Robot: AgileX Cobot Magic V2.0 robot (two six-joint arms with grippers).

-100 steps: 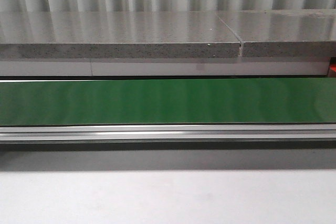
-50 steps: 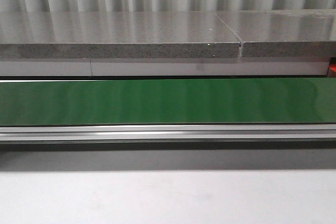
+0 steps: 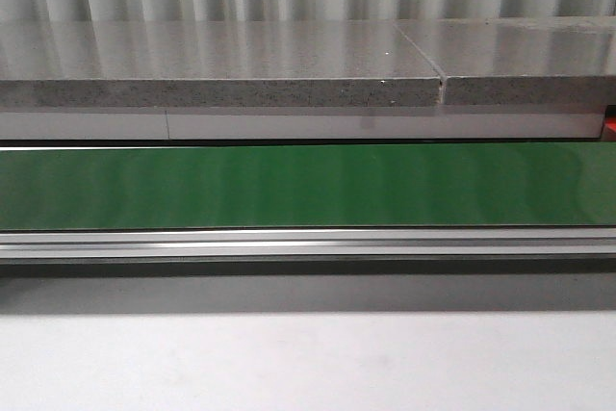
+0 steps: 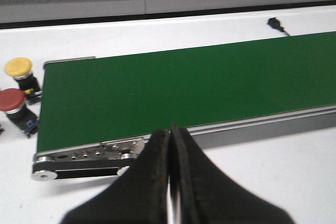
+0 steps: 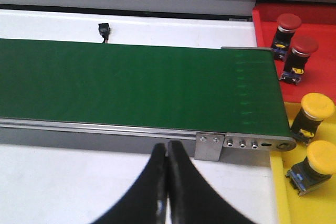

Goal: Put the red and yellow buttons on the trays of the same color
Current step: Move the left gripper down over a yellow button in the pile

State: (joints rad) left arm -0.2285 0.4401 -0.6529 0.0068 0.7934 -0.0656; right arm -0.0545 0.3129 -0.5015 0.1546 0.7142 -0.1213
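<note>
Near the green conveyor belt, both my left gripper and right gripper were closed on nothing, while two red buttons sat on the red tray.

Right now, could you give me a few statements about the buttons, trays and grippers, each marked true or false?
1. Two red buttons stand on the red tray. True.
2. The yellow tray holds three yellow buttons. False: two yellow buttons show.
3. The green belt carries a red button. False: it is bare.
4. The left gripper is shut. True.
5. The right gripper holds a button. False: shut on nothing.
</note>
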